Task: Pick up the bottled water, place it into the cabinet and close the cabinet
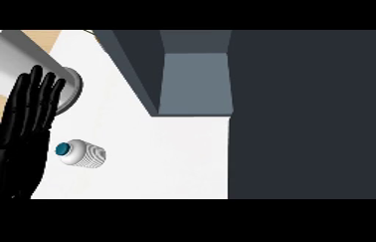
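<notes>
Currently the bottled water [82,154] lies ungrasped on the white worktop [169,156], near the open cabinet [195,81] that awaits it, while the left hand [28,121] rests beside it at the view's left edge, fingers straight, holding nothing.

Black left hand [29,111] at the view's left edge: glossy, long slim fingers [35,89] with rounded tips, faint grey highlights along the segments. Broad dark palm below, merging into a black wrist. No cables, screws or markings visible.
</notes>
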Robot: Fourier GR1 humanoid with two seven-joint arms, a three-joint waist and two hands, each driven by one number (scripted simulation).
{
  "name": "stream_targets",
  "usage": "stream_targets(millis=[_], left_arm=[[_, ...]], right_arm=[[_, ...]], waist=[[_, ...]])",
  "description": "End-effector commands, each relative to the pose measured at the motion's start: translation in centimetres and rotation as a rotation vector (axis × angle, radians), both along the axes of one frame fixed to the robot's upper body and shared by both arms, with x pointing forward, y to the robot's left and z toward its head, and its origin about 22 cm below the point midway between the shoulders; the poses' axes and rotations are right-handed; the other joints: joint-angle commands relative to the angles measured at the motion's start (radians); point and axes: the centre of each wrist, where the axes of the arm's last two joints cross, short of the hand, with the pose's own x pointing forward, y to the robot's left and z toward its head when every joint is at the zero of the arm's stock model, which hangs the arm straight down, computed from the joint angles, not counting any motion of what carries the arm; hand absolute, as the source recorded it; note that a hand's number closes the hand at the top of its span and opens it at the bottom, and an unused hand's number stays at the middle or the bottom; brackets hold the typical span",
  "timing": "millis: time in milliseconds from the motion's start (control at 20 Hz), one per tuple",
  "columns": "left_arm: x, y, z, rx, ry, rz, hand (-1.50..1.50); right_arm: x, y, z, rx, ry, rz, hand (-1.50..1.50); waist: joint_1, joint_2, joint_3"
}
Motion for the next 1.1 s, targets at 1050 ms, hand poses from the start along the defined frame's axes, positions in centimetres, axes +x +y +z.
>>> stream_targets(millis=[1050], left_arm=[[-10.4, 0.8, 5.3, -0.407, 0.112, 0.750, -1.50]], right_arm=[[-8.9, 2.7, 3.5, 0.028, 0.059, 0.287, -1.50]], waist=[[0.000, -0.011, -0.010]])
